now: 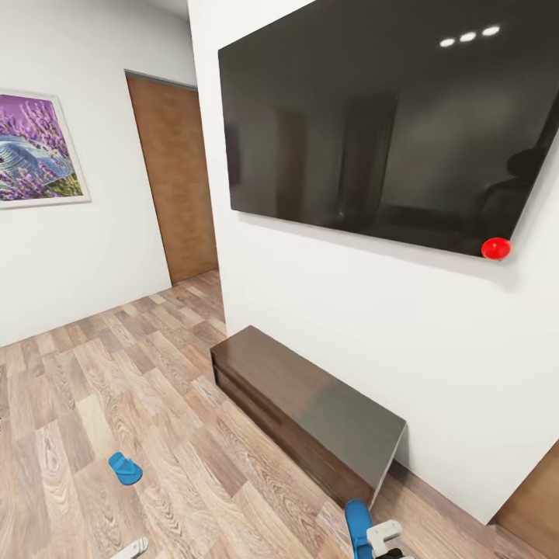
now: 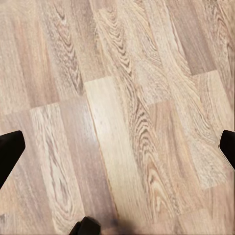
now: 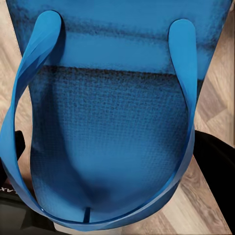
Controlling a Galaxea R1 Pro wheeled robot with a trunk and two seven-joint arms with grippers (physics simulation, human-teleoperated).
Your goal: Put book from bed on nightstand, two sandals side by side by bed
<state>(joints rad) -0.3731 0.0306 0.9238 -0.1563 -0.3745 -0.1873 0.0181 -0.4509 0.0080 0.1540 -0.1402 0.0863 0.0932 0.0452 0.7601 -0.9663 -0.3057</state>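
Sandal status: one blue sandal [image 3: 112, 122] sits directly in front of the right wrist camera, sole face and both straps visible, with the dark fingers [image 3: 215, 166] of the right gripper [image 1: 382, 543] flanking its lower part; the gripper is closed around this sandal, which is held above the wood-plank floor [image 1: 155, 388]. In the head view the same held sandal appears as a narrow blue strip rising beside the white body of the right gripper, just off the near end of the low dark wooden bench [image 1: 310, 404]. The second sandal [image 1: 124, 468] lies flat on the floor, well apart from the right gripper and on the side toward the left arm, just ahead of a white part at the head view's lower edge that may belong to the left arm. The left gripper [image 2: 117, 142] hangs over bare floor planks with its two dark fingertips [image 2: 10, 149] spread wide and nothing between them. Beyond the bench, a large dark wall screen [image 1: 388, 124] with a red dot [image 1: 495, 248] at its lower corner hangs on the white wall. A framed lavender-and-hat picture [image 1: 39, 147] and a brown wood panel [image 1: 175, 178] stand farther off.
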